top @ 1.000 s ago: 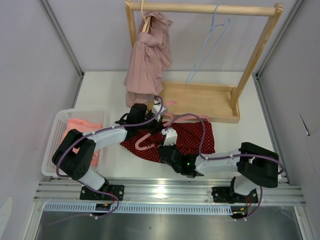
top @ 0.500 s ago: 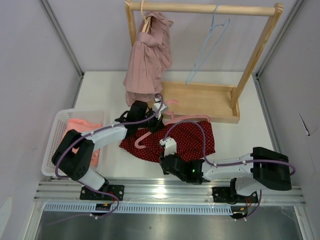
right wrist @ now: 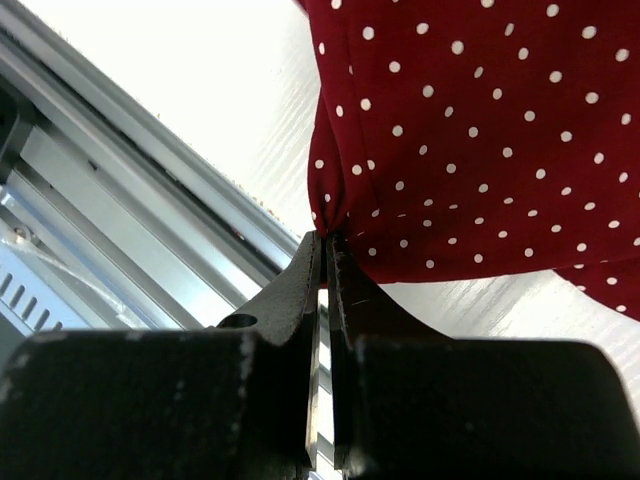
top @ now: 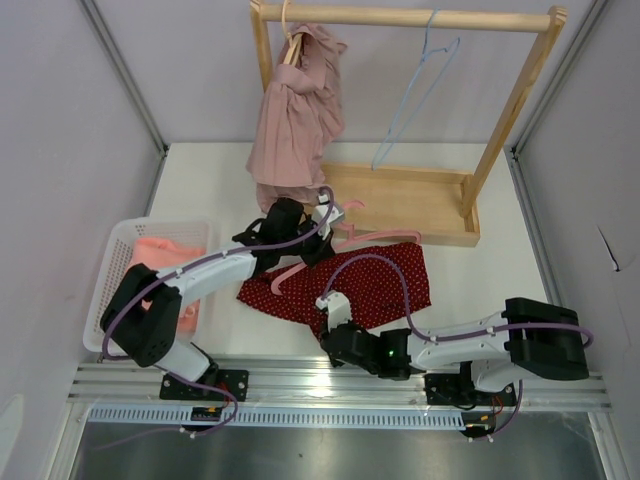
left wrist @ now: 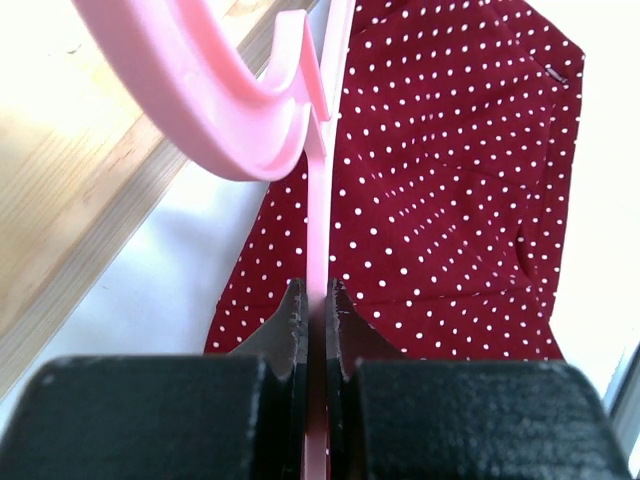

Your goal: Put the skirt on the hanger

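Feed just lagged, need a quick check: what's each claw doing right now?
Left claw: closed on the pink hanger.
Right claw: closed, pinching the edge of the red polka-dot skirt.

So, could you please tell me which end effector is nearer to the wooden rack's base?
Left. The left end effector, clamping the pink hanger, sits beside the rack base; the right end effector pinches the skirt, clearly farther toward the near side.
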